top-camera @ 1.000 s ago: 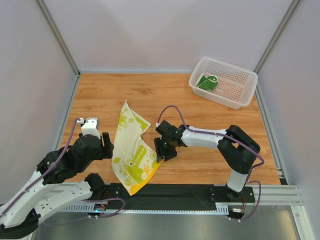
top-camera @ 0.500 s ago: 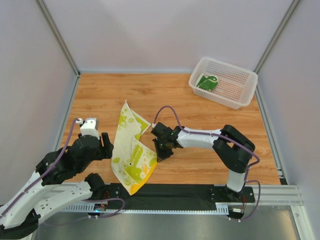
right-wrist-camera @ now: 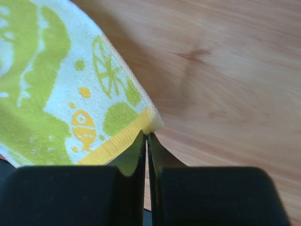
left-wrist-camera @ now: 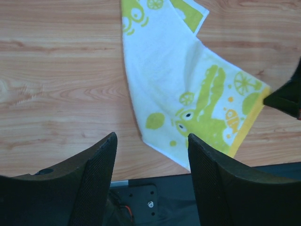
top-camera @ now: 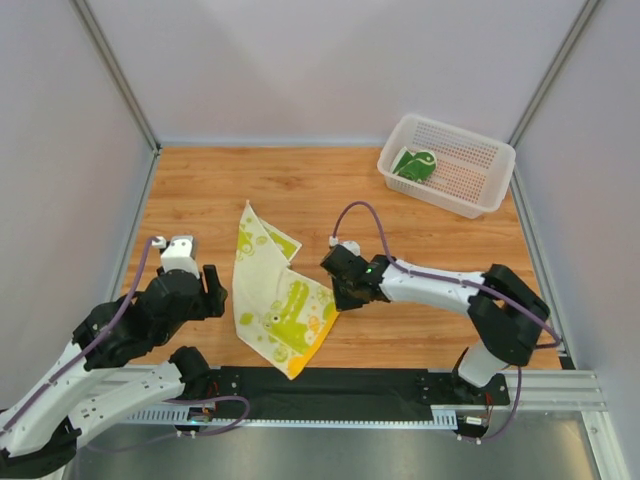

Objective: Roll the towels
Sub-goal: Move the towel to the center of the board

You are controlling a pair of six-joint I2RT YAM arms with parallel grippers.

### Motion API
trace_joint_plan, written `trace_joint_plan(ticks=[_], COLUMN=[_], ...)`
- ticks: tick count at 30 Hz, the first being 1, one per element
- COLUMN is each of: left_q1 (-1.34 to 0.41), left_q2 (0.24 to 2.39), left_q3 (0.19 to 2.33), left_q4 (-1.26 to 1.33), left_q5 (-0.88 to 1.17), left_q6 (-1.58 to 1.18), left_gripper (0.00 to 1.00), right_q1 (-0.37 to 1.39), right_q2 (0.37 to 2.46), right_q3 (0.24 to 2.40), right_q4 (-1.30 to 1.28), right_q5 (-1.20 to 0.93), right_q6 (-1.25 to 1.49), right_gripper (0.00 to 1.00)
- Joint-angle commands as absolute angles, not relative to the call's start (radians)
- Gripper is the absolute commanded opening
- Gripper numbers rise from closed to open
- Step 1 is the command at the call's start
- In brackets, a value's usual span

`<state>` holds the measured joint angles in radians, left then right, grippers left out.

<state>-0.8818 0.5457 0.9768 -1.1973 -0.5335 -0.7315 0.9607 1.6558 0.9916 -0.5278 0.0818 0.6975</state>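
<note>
Left gripper (top-camera: 214,291): fingers (left-wrist-camera: 94,179) spread, holding nothing, unmoved beside the towel's left edge, toward the worktop's (top-camera: 200,190) near-left corner.
Cream-yellow towel (top-camera: 280,300): mid near edge; lies wider and flatter than a second ago.
Right gripper (top-camera: 341,296): fingers pinching the towel's yellow-hemmed corner, drawn rightward (likely spreading it before rolling).
Dark green towel (top-camera: 413,163): in basket (top-camera: 480,192), far-right corner; unchanged.

Left gripper (left-wrist-camera: 151,141) spread wide; right gripper (right-wrist-camera: 146,137) pinched closed.
</note>
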Motion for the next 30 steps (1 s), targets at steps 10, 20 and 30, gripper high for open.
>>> trace_joint_plan(ticks=[10, 20, 30], left_q1=[-0.874, -0.529, -0.387], left_q2=[0.941, 1.394, 1.850], left_q3=[1.060, 1.159, 1.537], left_q4=[-1.033, -0.658, -0.718], left_q5=[-0.604, -0.313, -0.233], left_q6=[-0.762, -0.632, -0.565], left_gripper=[0.70, 0.77, 0.75], right_q1=[0.902, 0.865, 0.864], right_q2=[1.128, 1.063, 1.060], right_q3=[0.838, 0.871, 0.890], right_q4=[-0.936, -0.960, -0.957], right_q5=[0.439, 0.403, 0.361], right_q6=[0.752, 0.732, 0.712], right_gripper=[0.00, 0.00, 0.00])
